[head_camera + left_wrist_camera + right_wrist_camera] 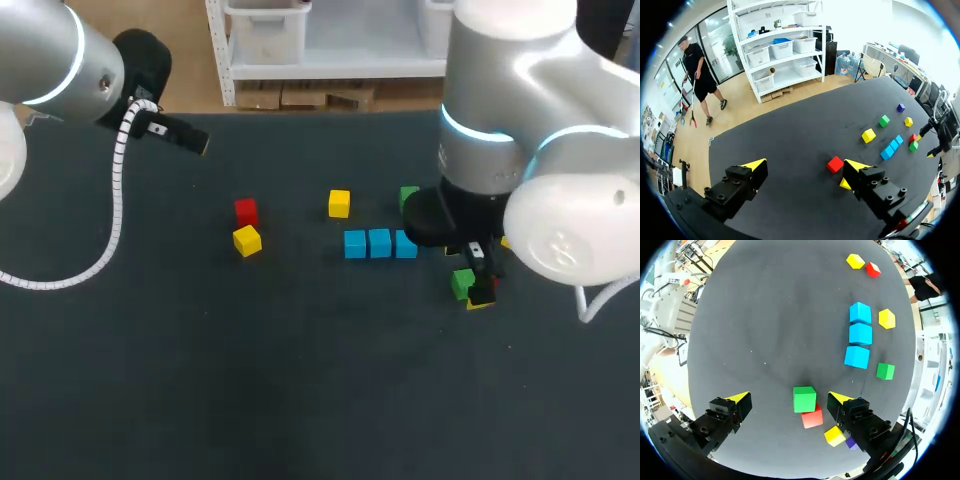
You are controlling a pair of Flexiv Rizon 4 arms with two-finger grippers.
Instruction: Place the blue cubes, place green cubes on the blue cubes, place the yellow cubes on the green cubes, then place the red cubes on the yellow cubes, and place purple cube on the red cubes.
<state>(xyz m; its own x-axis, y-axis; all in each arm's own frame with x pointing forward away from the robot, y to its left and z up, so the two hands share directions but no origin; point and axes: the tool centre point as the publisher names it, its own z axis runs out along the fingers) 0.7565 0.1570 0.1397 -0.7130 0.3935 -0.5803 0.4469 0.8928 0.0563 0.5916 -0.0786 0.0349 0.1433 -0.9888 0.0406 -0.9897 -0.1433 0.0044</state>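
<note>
The right claw (pixel 789 398) hangs released over the green cube (pixel 804 399), lower right of the blue cubes (pixel 379 243) on the tabletop, and should centre on it before closing, sparing the red cube (pixel 812 418) that seems to touch it.

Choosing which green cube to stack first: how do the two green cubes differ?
The nearer green cube lies between the right gripper's open fingers, close by a red cube; the farther green cube lies outside them, alone beside the blue cubes. Both look alike in colour and size.
</note>
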